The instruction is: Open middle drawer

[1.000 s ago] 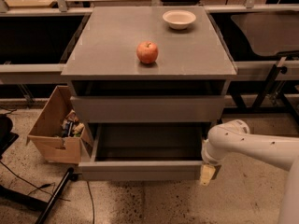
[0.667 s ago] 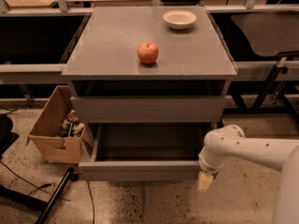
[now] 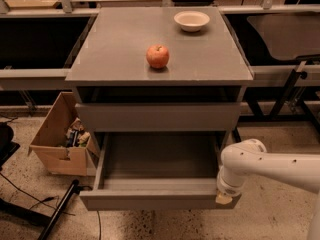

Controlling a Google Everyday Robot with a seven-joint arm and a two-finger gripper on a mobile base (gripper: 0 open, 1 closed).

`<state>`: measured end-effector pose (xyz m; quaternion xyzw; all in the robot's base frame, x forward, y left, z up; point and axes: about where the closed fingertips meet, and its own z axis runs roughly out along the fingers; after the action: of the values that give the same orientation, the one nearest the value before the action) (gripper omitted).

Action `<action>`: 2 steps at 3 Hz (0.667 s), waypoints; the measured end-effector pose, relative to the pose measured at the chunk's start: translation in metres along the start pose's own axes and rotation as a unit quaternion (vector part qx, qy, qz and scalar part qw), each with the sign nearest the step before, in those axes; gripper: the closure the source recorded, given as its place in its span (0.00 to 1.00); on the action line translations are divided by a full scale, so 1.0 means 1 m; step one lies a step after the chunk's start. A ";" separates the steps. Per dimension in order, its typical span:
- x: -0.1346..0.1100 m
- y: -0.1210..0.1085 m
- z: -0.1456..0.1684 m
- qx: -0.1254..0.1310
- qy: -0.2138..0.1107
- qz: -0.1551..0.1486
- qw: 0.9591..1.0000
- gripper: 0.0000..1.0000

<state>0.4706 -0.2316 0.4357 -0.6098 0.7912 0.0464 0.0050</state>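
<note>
The middle drawer [image 3: 155,200] is the second grey front of the cabinet. It stands pulled far out, and its bare grey box inside shows. The taller top drawer front [image 3: 157,116] sits above it, set back. The lowest front is hidden under the open drawer. My gripper [image 3: 223,199] is at the right end of the middle drawer's front, touching or pressed against that corner. The white arm [image 3: 270,164] reaches in from the right.
A red apple [image 3: 157,56] and a white bowl [image 3: 191,20] sit on the cabinet top [image 3: 115,59]. An open cardboard box [image 3: 62,134] with clutter stands on the floor to the left. Black cables and a stand leg [image 3: 57,214] lie at the lower left. Dark shelving flanks the cabinet.
The middle drawer's front has come further out toward the camera. My gripper moved with it at its right end, and the arm swung slightly lower and right.
</note>
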 end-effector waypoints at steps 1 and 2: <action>0.000 0.000 -0.005 0.000 0.000 0.000 1.000 0.96; 0.027 0.038 -0.011 -0.014 0.018 0.023 0.999 1.00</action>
<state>0.4277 -0.2494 0.4474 -0.5918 0.8045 0.0468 -0.0185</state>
